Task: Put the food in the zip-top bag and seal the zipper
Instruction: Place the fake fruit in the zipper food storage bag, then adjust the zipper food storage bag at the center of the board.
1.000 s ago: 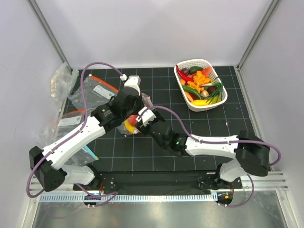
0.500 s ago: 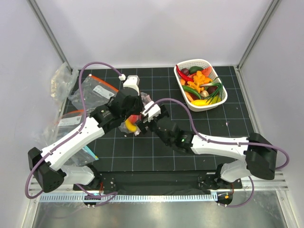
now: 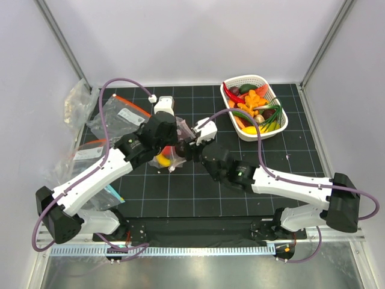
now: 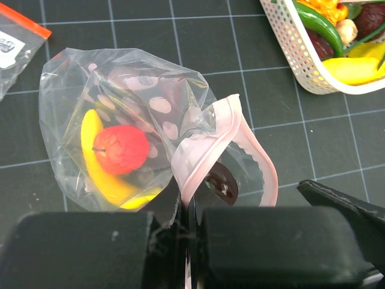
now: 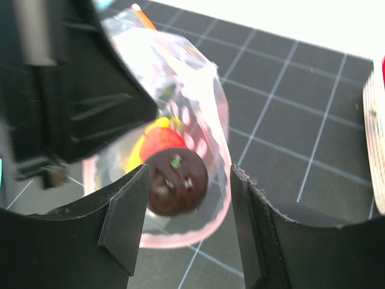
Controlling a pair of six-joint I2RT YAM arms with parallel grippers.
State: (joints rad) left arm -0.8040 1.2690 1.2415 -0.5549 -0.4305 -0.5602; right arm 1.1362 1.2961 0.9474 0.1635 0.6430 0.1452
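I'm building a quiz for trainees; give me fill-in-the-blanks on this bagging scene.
The left gripper pinches the pale ____ zipper of the zip-top bag. Inside the bag, a red fruit lies against a yellow ____. More food sits in a white ____.
Missing: pink; banana; basket.

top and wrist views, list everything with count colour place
zip-top bag: 1, clear, pink zipper, centre-left
banana: 1, yellow, inside bag
red fruit: 1, red, inside bag, on banana
dark purple piece: 1, dark purple, bag mouth
basket: 1, white, far right
mixed food: many, red green orange yellow, in basket
labelled bags: at least 2, clear, orange-red strips, far left
left end effector: 1, black, shut on zipper
right end effector: 1, black, open above bag mouth
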